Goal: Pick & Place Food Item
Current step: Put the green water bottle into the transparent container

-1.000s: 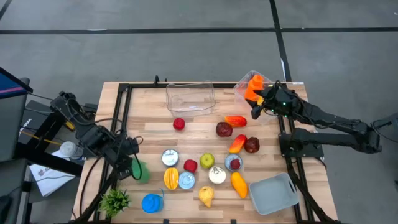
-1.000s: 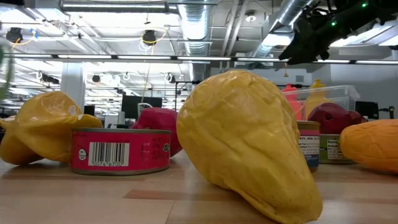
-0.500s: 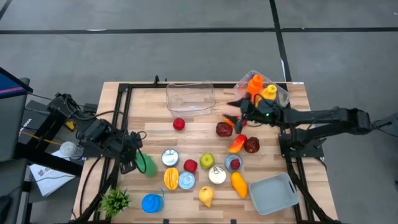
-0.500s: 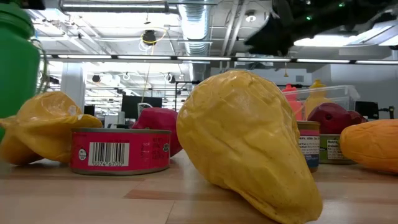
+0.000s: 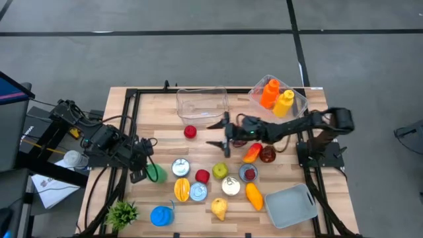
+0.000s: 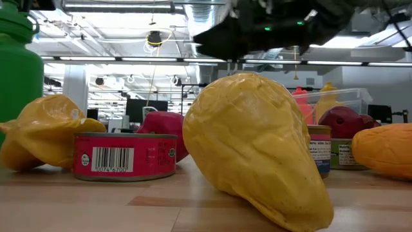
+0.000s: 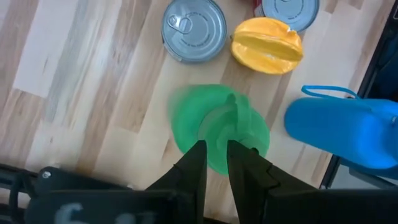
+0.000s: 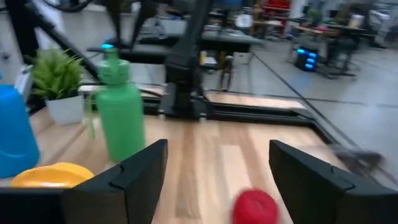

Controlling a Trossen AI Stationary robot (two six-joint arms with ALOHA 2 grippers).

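Right end effector point(image 5: 219, 133), fingers spread and empty, at frame centre; left end effector point(image 5: 147, 173) grips green bottle point(image 5: 156, 174), partly hidden, lower left on surface point(image 5: 152, 129).

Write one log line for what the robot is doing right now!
left claw: shut on green bottle | right claw: open, empty, above table near small red fruit

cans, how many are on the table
4: one can right of the green bottle, one can beside the starfruit, one can by the green apple, one can below the dark red fruit. None seem hidden.
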